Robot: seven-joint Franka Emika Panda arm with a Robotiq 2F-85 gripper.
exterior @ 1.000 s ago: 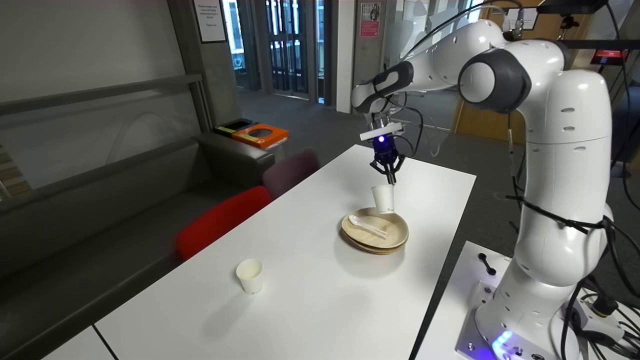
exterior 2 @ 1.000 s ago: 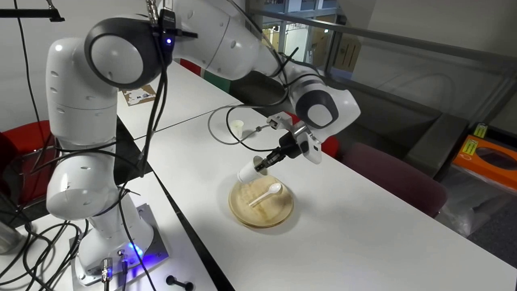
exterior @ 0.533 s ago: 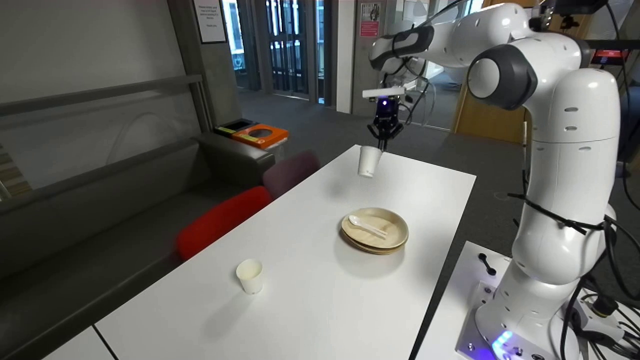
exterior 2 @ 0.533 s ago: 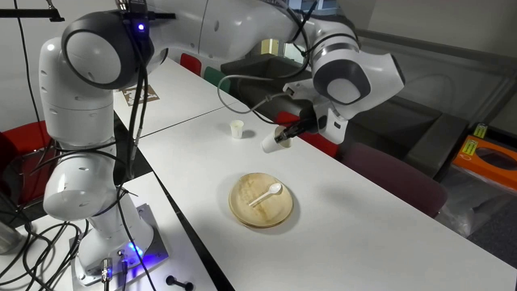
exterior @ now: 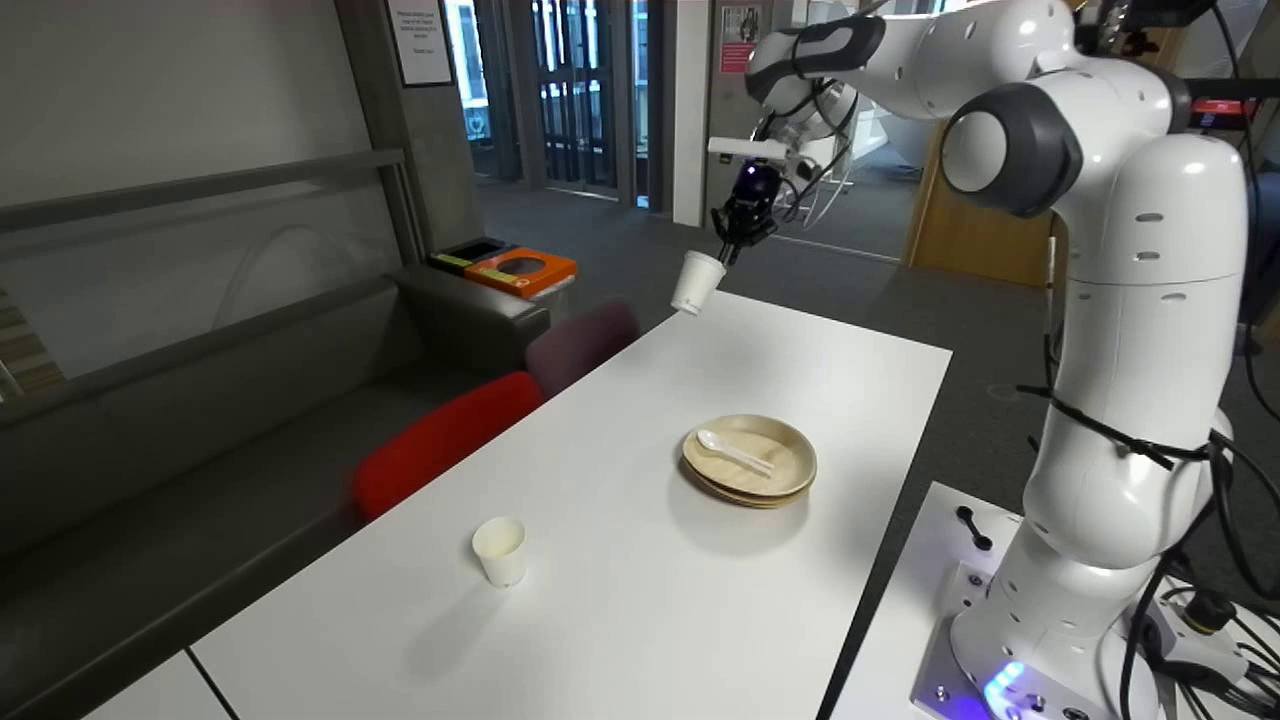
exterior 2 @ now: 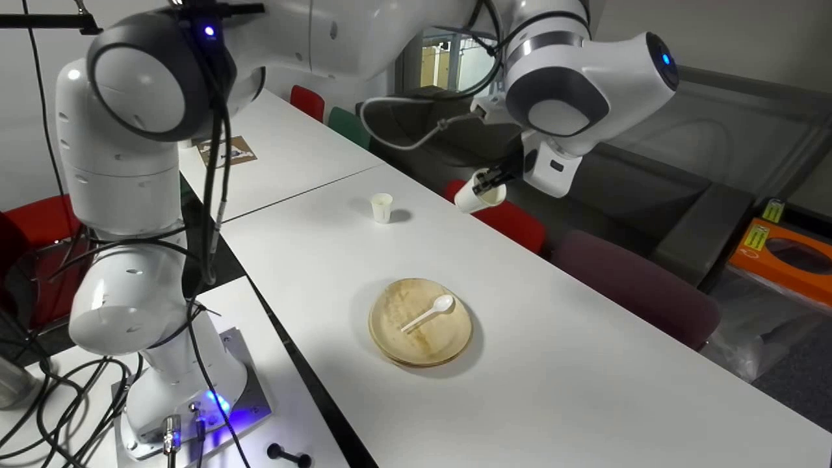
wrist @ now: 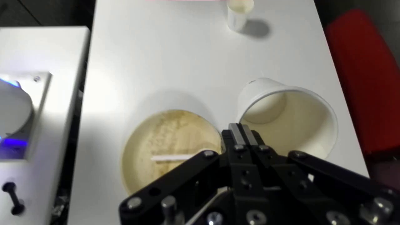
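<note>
My gripper (wrist: 240,127) is shut on the wall of a white paper cup (wrist: 300,125), one finger inside the rim and one outside. In both exterior views the cup (exterior: 696,283) hangs tilted in the air near the table edge on the sofa side, its mouth toward the gripper (exterior 2: 481,186). The inside that shows looks empty. A small stack of round tan plates (exterior 2: 390,331) lies on the white table, apart from the cup, with a white spoon (exterior 2: 429,312) on top. A smaller pale cup (exterior: 500,552) stands upright farther along the table.
Red chair (exterior: 445,440) and maroon chair (exterior 2: 637,286) line the table's sofa side, with the grey sofa (exterior: 200,450) behind. An orange-topped bin (exterior: 522,268) stands beyond. The arm's base (exterior: 1050,640) sits on a separate white surface across a dark gap.
The held cup has risen and moved away from above the plates toward the chair side of the table, tilting more. Plates, spoon and the standing cup have stayed put.
</note>
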